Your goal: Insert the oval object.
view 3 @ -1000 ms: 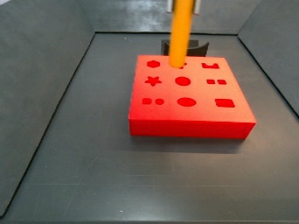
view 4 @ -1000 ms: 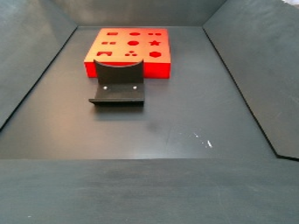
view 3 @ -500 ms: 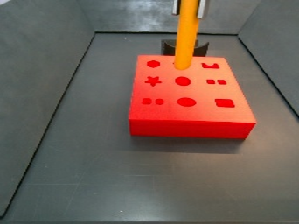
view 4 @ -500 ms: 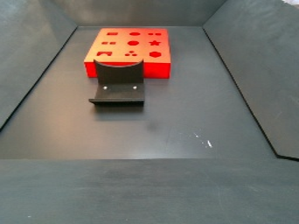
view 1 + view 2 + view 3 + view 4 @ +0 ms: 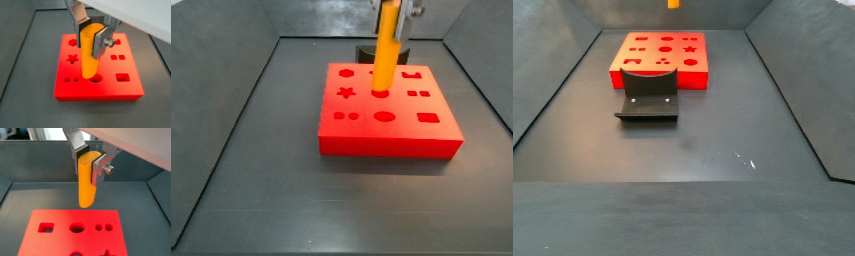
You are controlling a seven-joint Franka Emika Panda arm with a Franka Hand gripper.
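The end effector (image 5: 92, 37) holds the oval object (image 5: 89, 52) above the block (image 5: 127, 90).

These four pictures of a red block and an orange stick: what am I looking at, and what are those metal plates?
It is one moment seen by four cameras. Two sit on a robot arm's wrist and look down past its hand; two stand beside the table. The metal plates are the hand's two fingers; they are shut on the oval object, an orange-yellow peg, and hold it upright. Below lies a red block with holes of different shapes, on a dark floor. A side view shows the peg's lower end over the block's middle holes. The dark bracket beside the block is the fixture, part of the rig.
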